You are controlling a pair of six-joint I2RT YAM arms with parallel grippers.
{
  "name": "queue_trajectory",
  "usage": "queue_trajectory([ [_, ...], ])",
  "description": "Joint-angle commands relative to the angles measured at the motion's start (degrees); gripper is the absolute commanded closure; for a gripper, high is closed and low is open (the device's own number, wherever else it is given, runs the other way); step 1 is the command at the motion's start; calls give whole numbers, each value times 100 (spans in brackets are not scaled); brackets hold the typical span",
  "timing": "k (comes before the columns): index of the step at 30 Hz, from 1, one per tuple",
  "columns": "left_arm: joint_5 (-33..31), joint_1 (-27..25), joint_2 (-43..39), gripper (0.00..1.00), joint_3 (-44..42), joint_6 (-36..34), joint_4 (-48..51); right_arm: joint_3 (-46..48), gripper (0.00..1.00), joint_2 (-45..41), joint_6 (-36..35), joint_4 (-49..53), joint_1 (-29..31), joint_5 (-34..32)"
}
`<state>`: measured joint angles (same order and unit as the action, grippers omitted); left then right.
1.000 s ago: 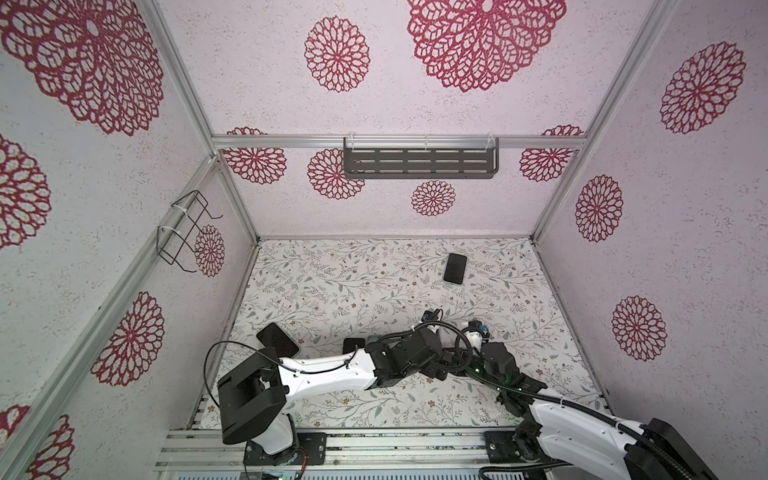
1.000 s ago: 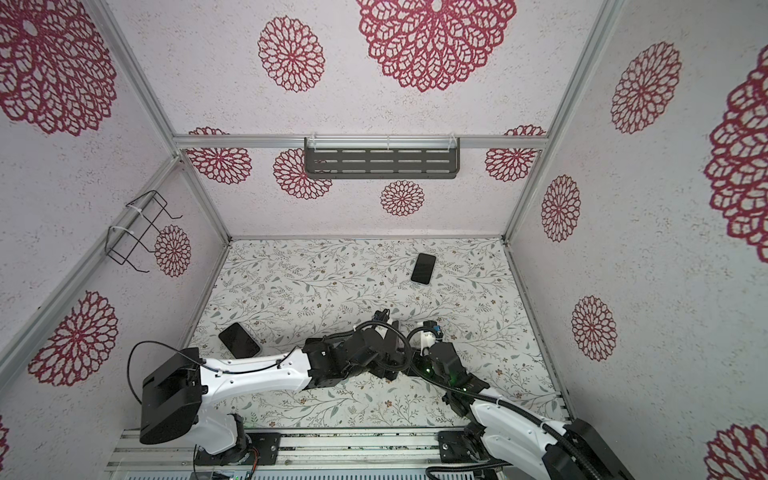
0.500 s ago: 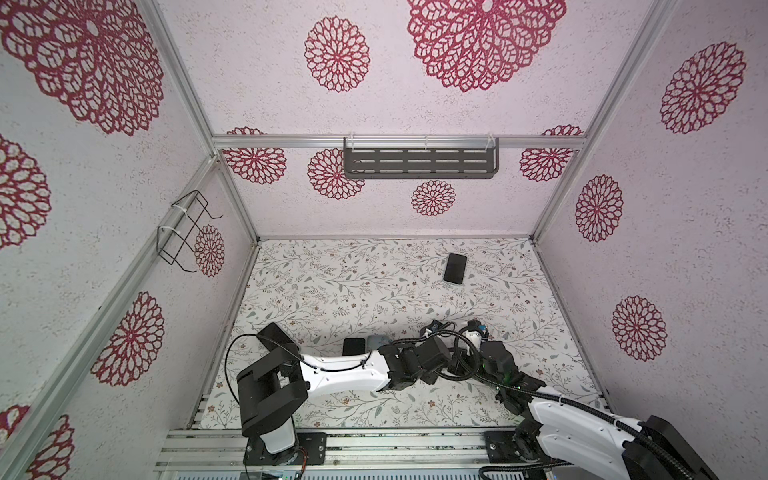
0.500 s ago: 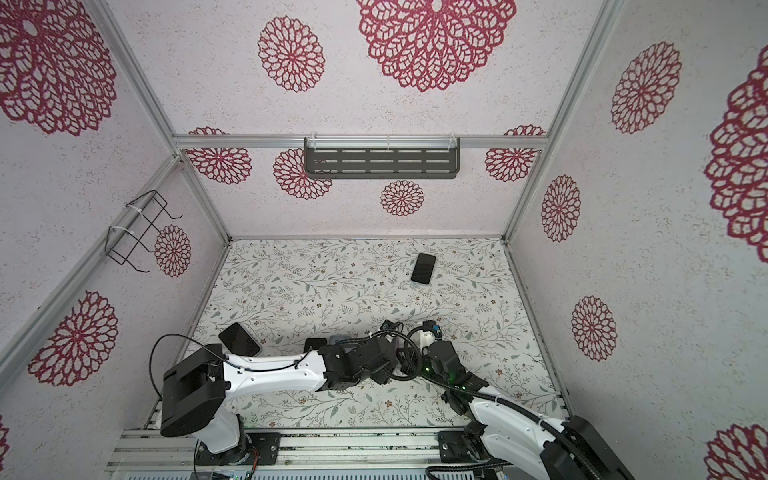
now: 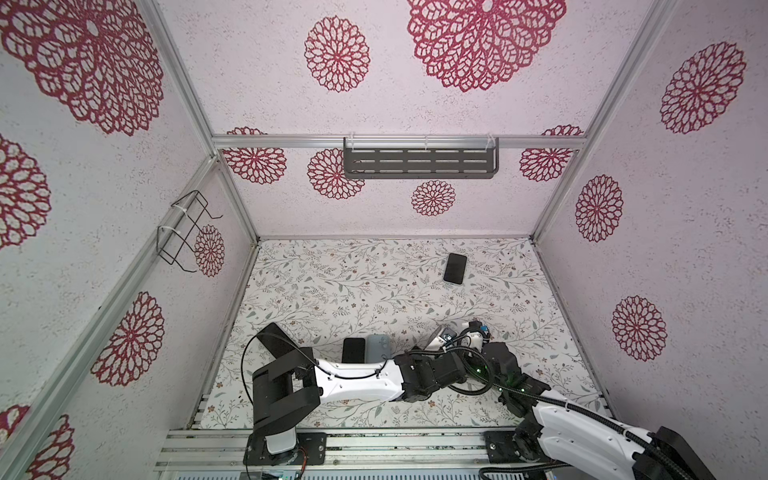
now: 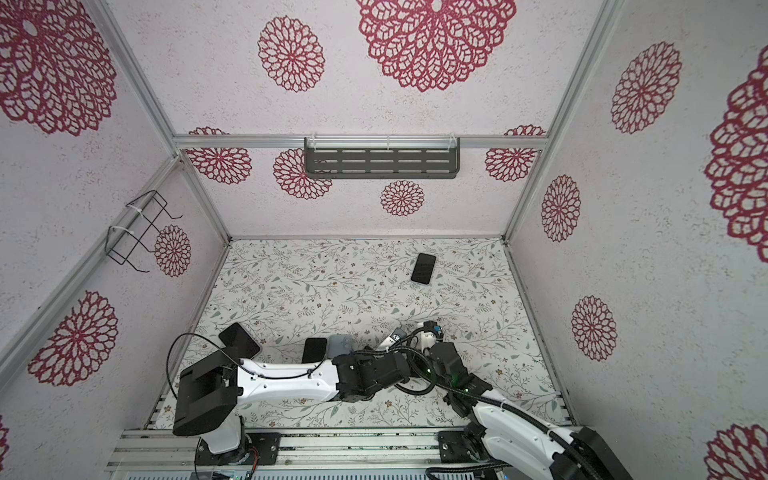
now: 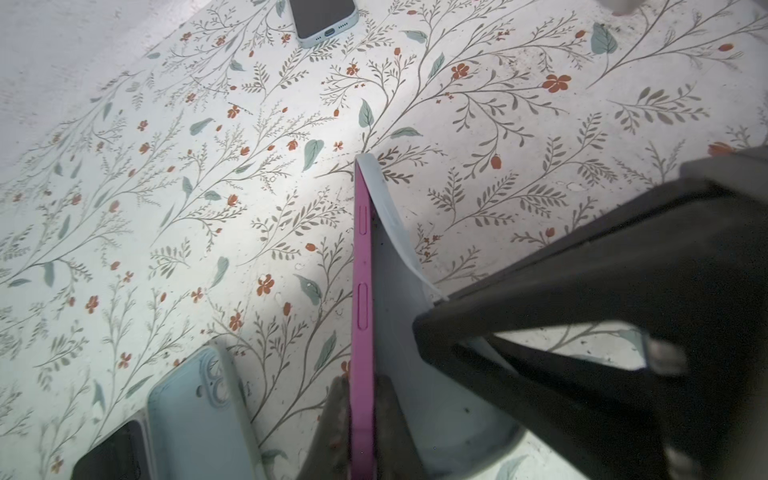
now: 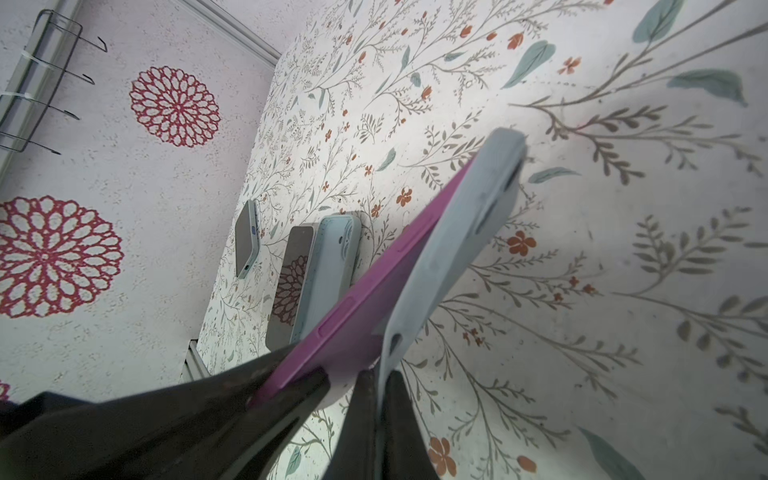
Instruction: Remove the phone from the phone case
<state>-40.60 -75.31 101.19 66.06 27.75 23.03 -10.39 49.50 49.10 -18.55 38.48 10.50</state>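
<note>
Hidden: phone [image 7: 360, 257] end in left hand [image 7: 361, 390], case [image 8: 465, 232] edge in right hand [image 8: 379, 378]

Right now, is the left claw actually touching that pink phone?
Touching. The left wrist view shows the left gripper closed on the pink phone, one finger pressed against each flat side, with no gap.

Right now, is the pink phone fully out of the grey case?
No, the phone has its far end inside the case, which is peeled off only near the fingers.
</note>
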Motion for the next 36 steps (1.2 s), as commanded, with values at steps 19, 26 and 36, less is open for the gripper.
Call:
queue_trajectory([
  [19, -1670, -727, 1460, 100, 1624, 1262, 3826, -289, 100, 147, -560, 1151, -512, -13],
  [26, -1238, -816, 1829, 96, 1721, 1220, 3693, -400, 100, 363, -584, 1006, -552, 136],
  [36, -889, -898, 2352, 88, 2007, 1295, 3332, -531, 100, 732, -718, 1034, -570, -22],
])
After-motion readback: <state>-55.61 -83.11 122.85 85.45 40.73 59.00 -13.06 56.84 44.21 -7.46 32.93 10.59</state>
